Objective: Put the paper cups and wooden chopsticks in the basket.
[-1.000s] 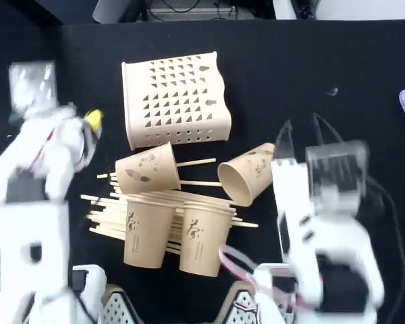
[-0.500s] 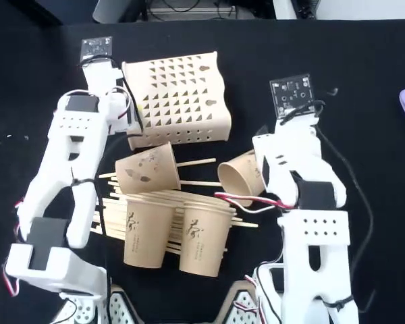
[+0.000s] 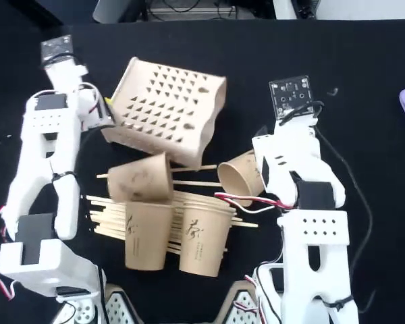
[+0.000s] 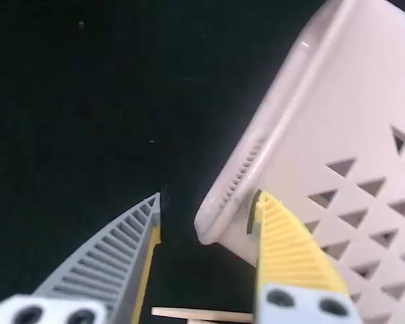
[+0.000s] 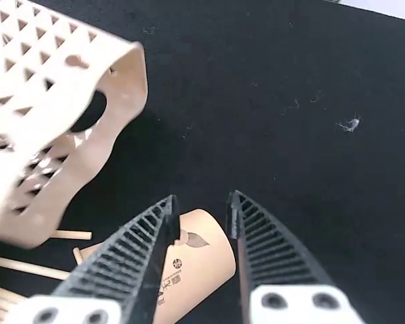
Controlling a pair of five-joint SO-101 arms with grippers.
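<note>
— Black tabletop (image 3: 364, 81), pale things all over it. How do the jaws stand?

— The left jaws are apart, astride one end edge of the basket (image 4: 243, 175). The yellow one is against its perforated wall and the grey one is outside, clear of it. The right jaws are apart too, over the paper cup (image 5: 192, 260) lying on its side.

— And outward from there?

— From above, the basket (image 3: 165, 111) lies tilted at eleven o'clock of the pile. That paper cup (image 3: 239, 177) is at three o'clock. A second cup (image 3: 140, 179) lies at twelve. A third cup (image 3: 147, 233) and a fourth cup (image 3: 204, 239) rest on the wooden chopsticks (image 3: 104, 219) toward six.

— How will they handle?

— I'd judge the cups light and thin-walled, so they'd crush easily and roll. Pinch gently across the rim, one jaw inside. The chopsticks look stiff, slim and flat on the tabletop, so they'd be awkward to pinch. Their free ends at nine o'clock seem the best hold. The basket looks rigid but light and may slide.
</note>
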